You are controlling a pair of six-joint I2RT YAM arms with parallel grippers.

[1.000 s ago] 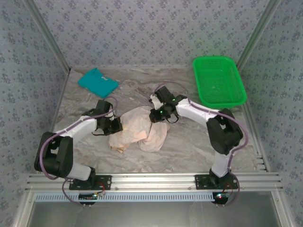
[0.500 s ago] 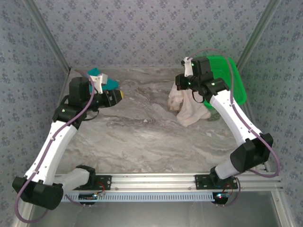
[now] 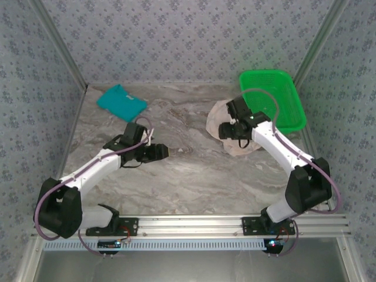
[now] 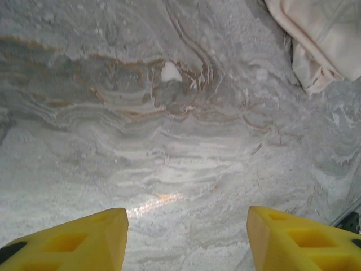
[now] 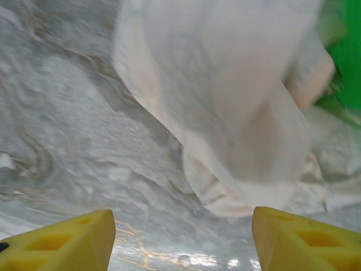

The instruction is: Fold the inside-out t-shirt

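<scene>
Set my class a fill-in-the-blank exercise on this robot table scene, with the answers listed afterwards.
1. The basket in the far right corner is ___ in colour.
2. The folded shirt at the far left is ___ in colour.
3. The left gripper hovers over the bare table with its jaws ___.
4. The pale t-shirt lies crumpled on the ___ half of the table.

Missing words: green; teal; open; right.

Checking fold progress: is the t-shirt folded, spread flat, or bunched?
Bunched. The t-shirt lies in a crumpled heap beside the green basket, uneven layers overlapping; no neat fold.
</scene>
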